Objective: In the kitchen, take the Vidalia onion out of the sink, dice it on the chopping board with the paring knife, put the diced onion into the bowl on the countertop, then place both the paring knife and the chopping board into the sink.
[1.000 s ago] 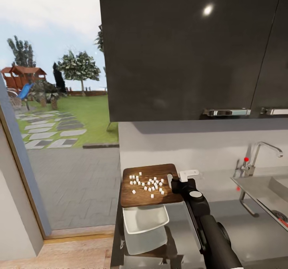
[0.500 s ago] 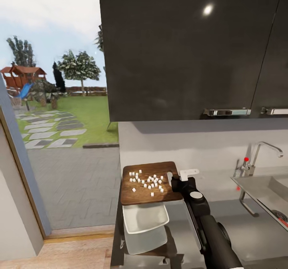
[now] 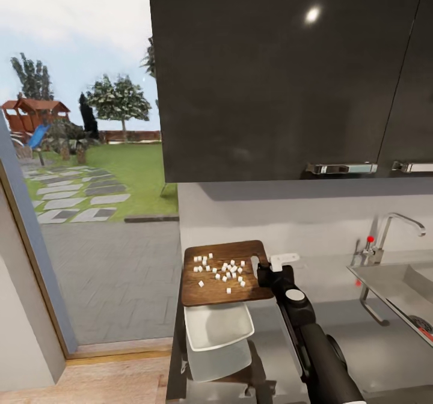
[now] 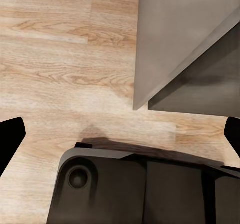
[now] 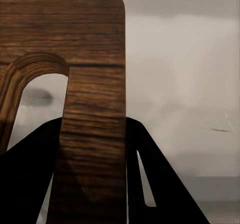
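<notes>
My right gripper is shut on the handle end of the chopping board, holding it in the air over the far part of the white bowl. Small white cubes of diced onion lie scattered on the board's top. In the right wrist view the board runs between my black fingers, beside its handle slot. The bowl stands on the grey countertop. My left gripper hangs open over the wooden floor. A small red thing lies by the sink's drain; I cannot tell whether it is the paring knife.
The steel sink with its chrome faucet is at the right. Dark wall cabinets hang over the counter. A glass door on the left looks onto a garden. The left wrist view has my dark base and a grey cabinet corner.
My right gripper has raised the chopping board a little above the bowl, and the onion cubes have shifted slightly on it. The bowl has stayed put.
</notes>
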Available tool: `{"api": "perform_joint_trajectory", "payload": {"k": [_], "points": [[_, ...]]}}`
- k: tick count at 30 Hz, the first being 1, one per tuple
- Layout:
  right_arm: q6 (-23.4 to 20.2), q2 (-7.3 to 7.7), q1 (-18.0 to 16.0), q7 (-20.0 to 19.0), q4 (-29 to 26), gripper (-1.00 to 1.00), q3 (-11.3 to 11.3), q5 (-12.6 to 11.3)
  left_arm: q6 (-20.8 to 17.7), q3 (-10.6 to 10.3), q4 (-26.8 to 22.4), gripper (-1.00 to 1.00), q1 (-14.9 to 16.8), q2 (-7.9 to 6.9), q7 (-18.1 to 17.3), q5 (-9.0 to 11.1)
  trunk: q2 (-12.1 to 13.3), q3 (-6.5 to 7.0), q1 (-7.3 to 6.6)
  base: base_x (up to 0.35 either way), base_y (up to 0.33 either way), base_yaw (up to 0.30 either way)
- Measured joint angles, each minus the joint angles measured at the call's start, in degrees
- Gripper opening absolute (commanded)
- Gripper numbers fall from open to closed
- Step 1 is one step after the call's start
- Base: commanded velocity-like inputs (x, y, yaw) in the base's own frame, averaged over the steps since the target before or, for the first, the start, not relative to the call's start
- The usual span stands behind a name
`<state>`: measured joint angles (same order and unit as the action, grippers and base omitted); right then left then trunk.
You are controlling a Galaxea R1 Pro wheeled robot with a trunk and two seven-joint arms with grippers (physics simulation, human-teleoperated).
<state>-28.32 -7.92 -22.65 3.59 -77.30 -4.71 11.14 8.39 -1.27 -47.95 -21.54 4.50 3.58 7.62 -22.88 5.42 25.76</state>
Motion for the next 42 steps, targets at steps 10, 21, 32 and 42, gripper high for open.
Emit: {"api": "perform_joint_trajectory", "payload": {"k": [10,21,32,42], "points": [[2.1,-0.61,0.0,0.1,2.5,-1.0,0.3,-0.1,0.0,-0.2,1.6,1.0,0.0,-0.17,-0.2,0.0,0.0,0.0,0.0,0.0,0.0,0.0],[2.0,0.51,0.0,0.1,2.5,-1.0,0.4,-0.1,0.1,-0.1,3.9,1.0,0.0,-0.18,-0.2,0.0,0.0,0.0,0.0,0.0,0.0,0.0],[2.0,0.52,0.0,0.1,2.5,-1.0,0.3,-0.1,0.1,-0.1,4.2,1.0,0.0,-0.18,-0.2,0.0,0.0,0.0,0.0,0.0,-0.028,0.0],[2.0,0.53,0.0,0.1,2.5,-1.0,0.3,-0.1,0.1,-0.1,4.2,1.0,0.0,-0.18,-0.2,0.0,0.0,0.0,0.0,0.0,-0.079,0.0]]}}
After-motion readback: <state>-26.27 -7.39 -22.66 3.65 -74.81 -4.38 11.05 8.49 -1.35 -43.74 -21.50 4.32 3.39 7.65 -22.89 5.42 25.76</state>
